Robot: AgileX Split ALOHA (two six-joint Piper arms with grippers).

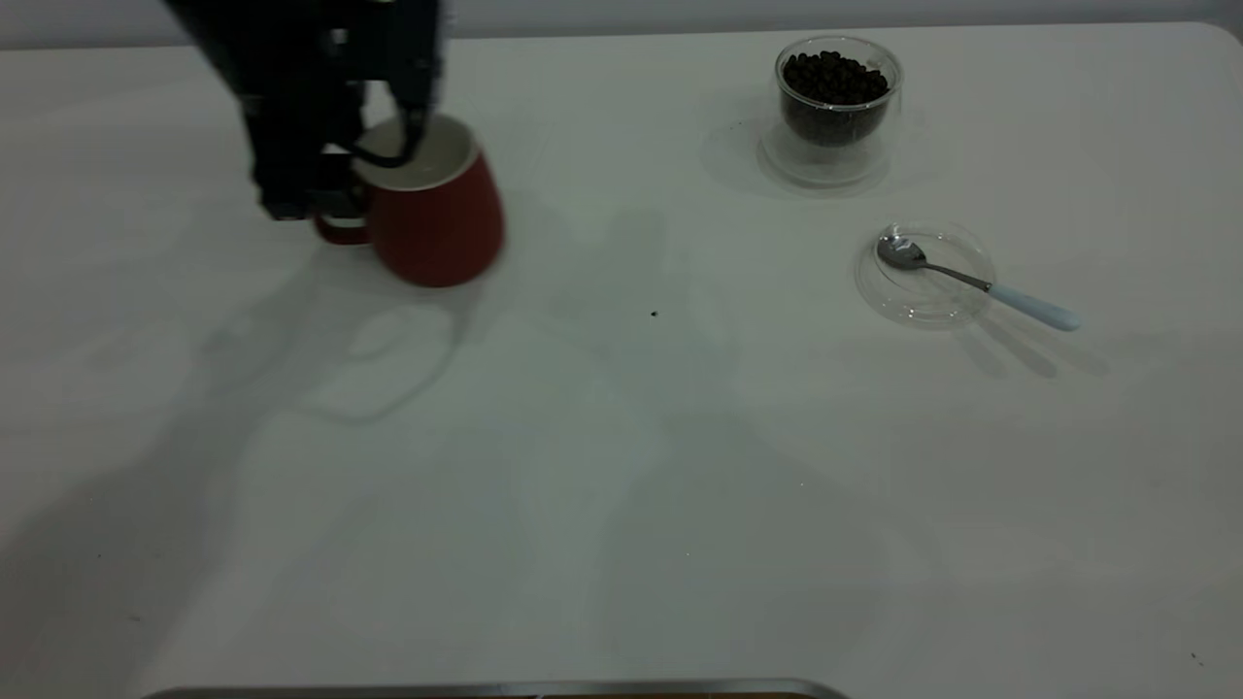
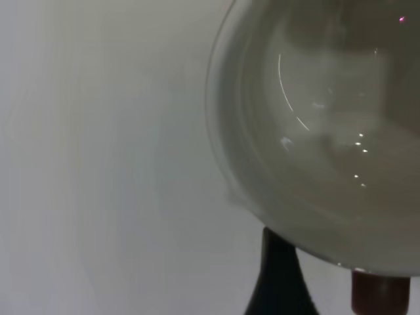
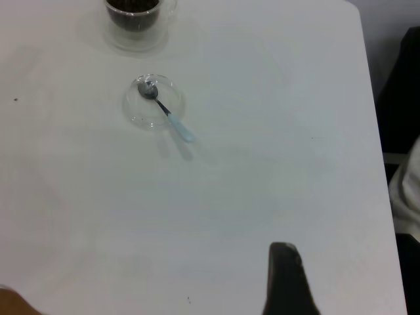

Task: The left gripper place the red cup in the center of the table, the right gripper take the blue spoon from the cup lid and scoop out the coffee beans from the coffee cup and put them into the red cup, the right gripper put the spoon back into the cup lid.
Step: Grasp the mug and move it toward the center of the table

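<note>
The red cup (image 1: 437, 209), white inside, is at the far left of the table, and its image is smeared. My left gripper (image 1: 388, 155) is shut on its rim beside the handle (image 1: 340, 231). In the left wrist view the cup's white inside (image 2: 328, 131) fills the right part of the picture, with one dark finger (image 2: 279, 279) outside the wall and the red handle (image 2: 380, 295) beside it. The blue-handled spoon (image 1: 981, 284) lies with its bowl in the clear cup lid (image 1: 923, 291), at the right. The glass coffee cup (image 1: 835, 107) holds dark beans. My right gripper (image 3: 283, 282) hovers well away from the spoon (image 3: 167, 115).
A single stray bean (image 1: 654, 314) lies near the table's middle. The lid (image 3: 144, 115) and coffee cup (image 3: 134, 16) also show in the right wrist view. A metal edge (image 1: 486, 690) runs along the table's near side. The table's right edge (image 3: 374, 131) is close to the right arm.
</note>
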